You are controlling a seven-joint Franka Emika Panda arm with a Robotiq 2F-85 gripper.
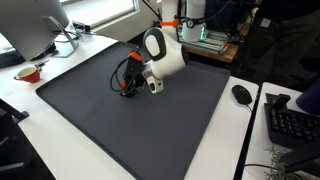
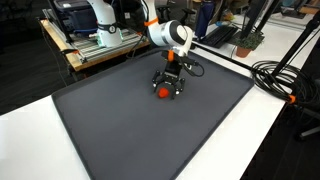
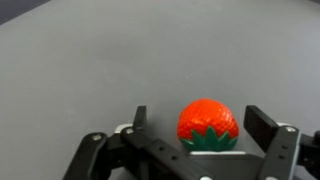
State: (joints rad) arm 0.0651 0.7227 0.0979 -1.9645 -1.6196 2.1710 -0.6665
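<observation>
A red toy strawberry [image 3: 208, 122] with green leaves lies on the dark grey mat [image 3: 80, 70]. My gripper [image 3: 201, 125] is open and low over the mat, one finger on each side of the strawberry with a gap on both sides. In both exterior views the arm reaches down to the far part of the mat [image 1: 130, 130] [image 2: 150, 130]; the gripper [image 2: 168, 86] sits over the strawberry [image 2: 162, 94]. In an exterior view the gripper [image 1: 128, 84] shows a bit of red at its tips [image 1: 125, 91].
A black mouse [image 1: 241, 94] and a keyboard [image 1: 290, 122] lie on the white table beside the mat. A red cup [image 1: 28, 72] and a monitor [image 1: 30, 25] stand at another side. Black cables [image 2: 285, 80] run along the mat's edge.
</observation>
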